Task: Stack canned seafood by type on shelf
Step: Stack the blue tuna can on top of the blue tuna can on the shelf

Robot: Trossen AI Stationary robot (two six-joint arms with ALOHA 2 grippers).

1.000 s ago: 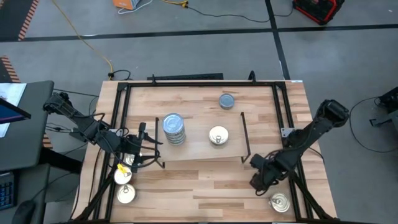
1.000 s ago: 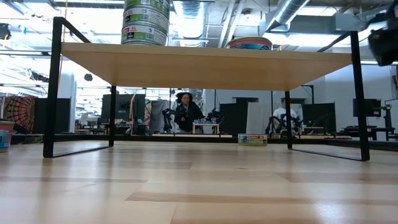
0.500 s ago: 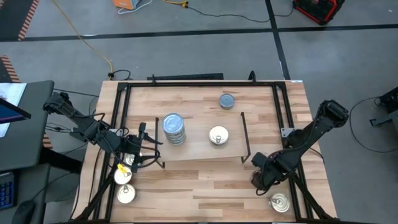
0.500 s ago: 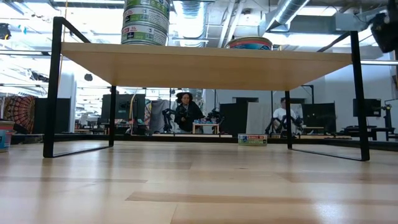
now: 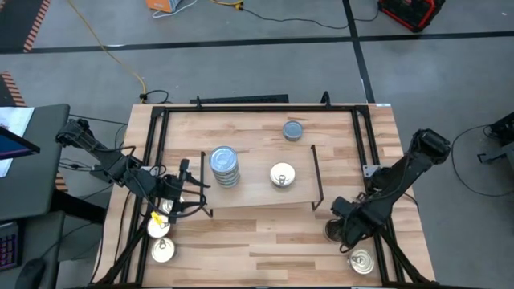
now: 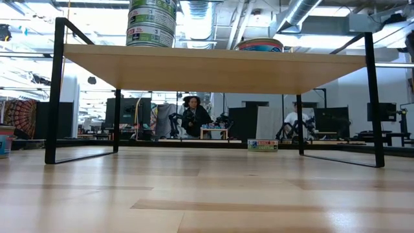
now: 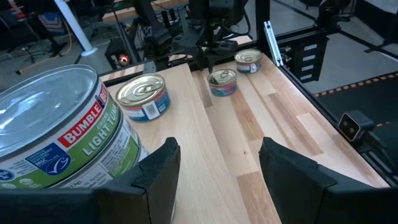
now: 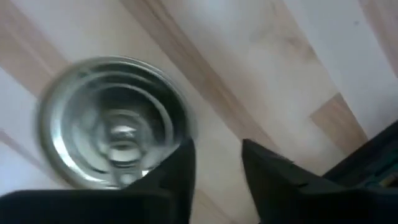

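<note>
The right gripper (image 5: 336,233) sits low over the front-right of the tabletop (image 5: 265,237), fingers (image 8: 171,177) drawn close together with only a narrow gap showing in its wrist view. A silver tin (image 8: 115,127) lies just beside them, not between them, so it isn't holding anything that shows. Compared to a second ago it has slid a bit toward the table's right edge and its fingers have narrowed. Another pull-tab tin (image 5: 361,261) lies near it at the front-right corner.

The left gripper (image 5: 186,199) waits by the shelf's left end, fingers (image 7: 155,177) spread and empty, same as before, with two shiny tins (image 5: 161,239) in front of it.

On the shelf (image 5: 257,193) stand a stack of blue-grey tins (image 5: 225,166) and a single pull-tab tin (image 5: 282,174). One blue-grey tin (image 5: 294,130) sits behind on the table.

Far back in the room, people sit at desks (image 6: 194,116).
</note>
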